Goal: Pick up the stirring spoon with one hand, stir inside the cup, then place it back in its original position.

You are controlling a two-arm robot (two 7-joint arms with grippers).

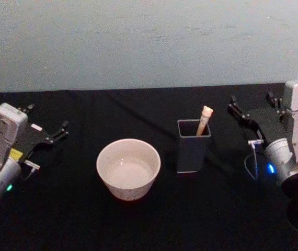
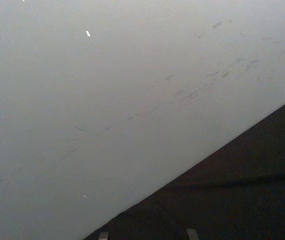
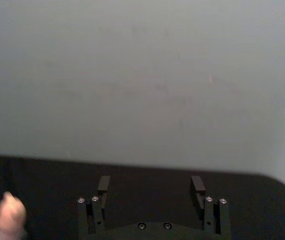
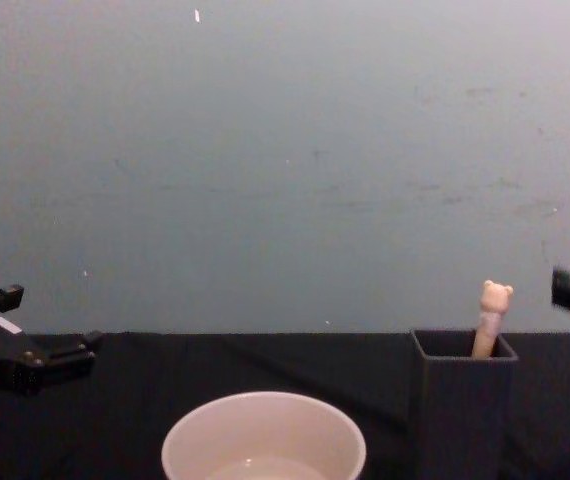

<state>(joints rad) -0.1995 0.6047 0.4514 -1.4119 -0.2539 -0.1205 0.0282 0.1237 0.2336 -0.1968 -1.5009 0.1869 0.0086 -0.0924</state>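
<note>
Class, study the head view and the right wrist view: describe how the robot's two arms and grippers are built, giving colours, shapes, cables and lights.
Both arms have pale grey, boxy wrist housings on rounded silver joints. The left gripper has black fingers, a yellow patch and a green light. The right gripper has black fingers with silver screw heads, a thin cable and a blue light.

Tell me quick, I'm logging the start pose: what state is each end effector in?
Left end effector: open, empty, parked left of the cup.
Right end effector: open, empty, right of the holder with the stirring spoon.
</note>
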